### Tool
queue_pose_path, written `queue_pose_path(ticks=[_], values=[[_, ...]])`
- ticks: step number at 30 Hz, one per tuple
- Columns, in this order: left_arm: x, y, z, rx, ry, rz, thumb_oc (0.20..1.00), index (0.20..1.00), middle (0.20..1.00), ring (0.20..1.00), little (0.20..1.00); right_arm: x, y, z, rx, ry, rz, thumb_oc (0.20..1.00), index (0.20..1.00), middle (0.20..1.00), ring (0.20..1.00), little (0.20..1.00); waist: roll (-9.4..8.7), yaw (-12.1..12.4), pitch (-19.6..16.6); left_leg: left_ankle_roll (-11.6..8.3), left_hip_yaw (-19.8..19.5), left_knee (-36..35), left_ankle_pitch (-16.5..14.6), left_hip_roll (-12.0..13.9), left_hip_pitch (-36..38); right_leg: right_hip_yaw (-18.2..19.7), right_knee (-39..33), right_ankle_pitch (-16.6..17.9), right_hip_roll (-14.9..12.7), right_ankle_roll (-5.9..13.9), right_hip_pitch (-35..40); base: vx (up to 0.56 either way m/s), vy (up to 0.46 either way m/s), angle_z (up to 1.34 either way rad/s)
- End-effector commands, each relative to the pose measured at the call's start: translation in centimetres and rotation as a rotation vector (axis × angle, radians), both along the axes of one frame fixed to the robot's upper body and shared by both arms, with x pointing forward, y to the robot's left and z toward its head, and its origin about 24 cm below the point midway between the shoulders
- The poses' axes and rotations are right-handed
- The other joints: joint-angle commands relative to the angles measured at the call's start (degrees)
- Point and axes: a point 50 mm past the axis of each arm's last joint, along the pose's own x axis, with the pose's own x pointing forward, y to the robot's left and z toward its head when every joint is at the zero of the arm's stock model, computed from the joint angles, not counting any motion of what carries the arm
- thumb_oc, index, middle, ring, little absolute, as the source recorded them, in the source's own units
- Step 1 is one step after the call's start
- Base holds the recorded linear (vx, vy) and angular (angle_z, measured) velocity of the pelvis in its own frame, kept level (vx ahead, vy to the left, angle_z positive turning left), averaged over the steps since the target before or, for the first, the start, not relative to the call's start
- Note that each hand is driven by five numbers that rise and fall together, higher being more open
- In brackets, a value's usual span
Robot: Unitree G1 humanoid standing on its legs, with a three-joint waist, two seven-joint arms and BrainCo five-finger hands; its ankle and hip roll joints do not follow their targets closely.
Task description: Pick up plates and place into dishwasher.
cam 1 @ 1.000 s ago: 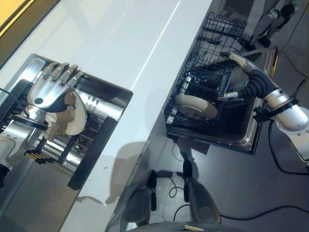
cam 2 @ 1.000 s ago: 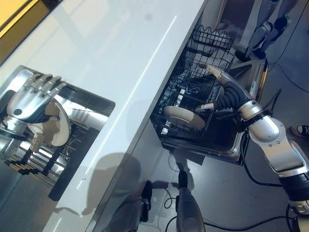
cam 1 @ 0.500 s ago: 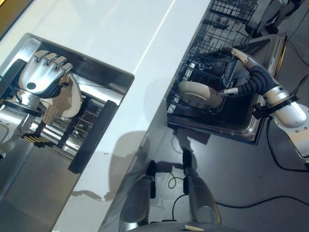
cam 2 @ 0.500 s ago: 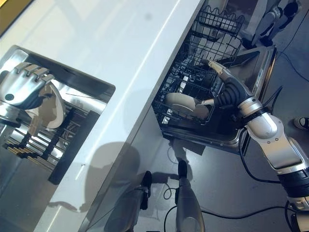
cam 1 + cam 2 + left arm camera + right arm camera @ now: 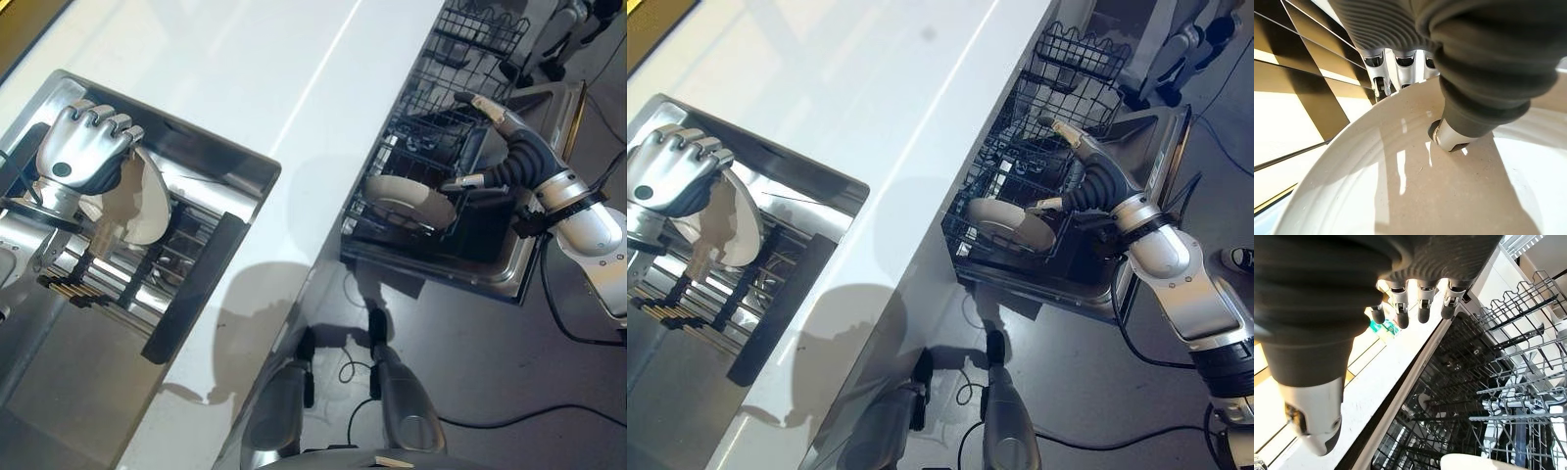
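Under my left robot hand point(image 5: 83, 149), 1 plate point(image 5: 137, 201) stands on edge in the sink rack point(image 5: 118, 284), its face turned sideways and its long axis running up toward my palm. My fingers curl over the top rim and my thumb presses the inner face, as the left wrist view shows, so this robot hand grips the plate point(image 5: 1415, 196). The sink point(image 5: 245, 176) is sunk into the white table point(image 5: 294, 88), which lies between this robot hand and the dishwasher.

Far to the right of that robot hand, the dishwasher lower rack point(image 5: 411, 176) holds 1 plate point(image 5: 407, 203) leaning among the tines. My right robot hand point(image 5: 490, 137) hovers just beside it, fingers straight and holding nothing, so it is the nearer to the rack.

Judgement: the gripped plate must lift clear of the sink rack and travel rightward across the table.
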Motion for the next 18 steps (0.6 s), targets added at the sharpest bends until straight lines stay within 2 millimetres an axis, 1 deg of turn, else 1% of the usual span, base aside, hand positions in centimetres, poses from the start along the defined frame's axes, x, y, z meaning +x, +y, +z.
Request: queue_pose_path(ticks=[1,5,7,9,13,18], values=[[-1.1,1.7,1.9,-0.093,-0.199,0.062,0.200,0.200,0.200,0.200,0.200,-1.2,1.1,2.3,-0.007,-0.133,0.045,1.000,1.000,1.000,1.000,1.000,-0.99,1.3,-3.5,1.01,-1.6,-4.4,4.2,0.6,0.1,-0.4,5.7,-7.7,-1.2,1.88,2.8,0.01,-0.036,0.00],[-2.0,2.6,2.6,-0.152,-0.375,0.102,0.200,0.200,0.200,0.200,0.200,-1.3,1.0,1.8,0.010,-0.127,0.035,1.000,1.000,1.000,1.000,1.000,-1.55,1.8,-4.4,1.12,-2.0,-5.3,4.2,0.7,1.0,-0.7,5.5,-7.9,-1.1,1.80,3.5,0.03,-0.043,0.00],[-2.8,3.2,2.8,-0.238,-0.508,0.117,0.200,0.200,0.200,0.200,0.200,-1.4,0.9,1.3,0.023,-0.119,0.028,1.000,1.000,1.000,1.000,1.000,-2.16,2.3,-5.1,1.21,-2.3,-5.7,4.1,0.6,1.7,-0.9,5.3,-8.1,-1.0,1.71,4.2,0.06,-0.057,0.00],[-3.4,3.5,2.9,-0.280,-0.592,0.120,0.200,0.200,0.200,0.200,0.200,-1.5,0.9,0.8,0.036,-0.111,0.026,1.000,1.000,1.000,1.000,1.000,-2.76,2.7,-5.8,1.25,-2.5,-6.3,3.9,0.7,2.4,-1.1,5.0,-8.3,-0.8,1.64,4.9,0.06,-0.060,0.00],[-4.3,3.2,2.8,-0.336,-0.741,0.105,0.200,0.200,0.200,0.200,0.200,-1.7,1.1,-0.2,0.071,-0.095,0.031,1.000,1.000,1.000,1.000,1.000,-4.56,3.3,-7.4,1.30,-3.2,-7.7,3.9,1.0,4.0,-1.2,4.6,-8.6,-0.3,1.41,6.2,0.09,-0.083,0.12],[-4.9,2.7,3.6,-0.365,-0.899,0.086,0.200,0.200,0.200,0.200,0.200,-1.9,1.3,-0.7,0.110,-0.090,0.039,1.000,1.000,1.000,1.000,1.000,-6.76,3.4,-8.7,1.26,-3.8,-8.8,3.9,1.4,4.6,-1.1,4.3,-8.5,0.5,1.39,6.7,0.06,-0.085,-0.01]])
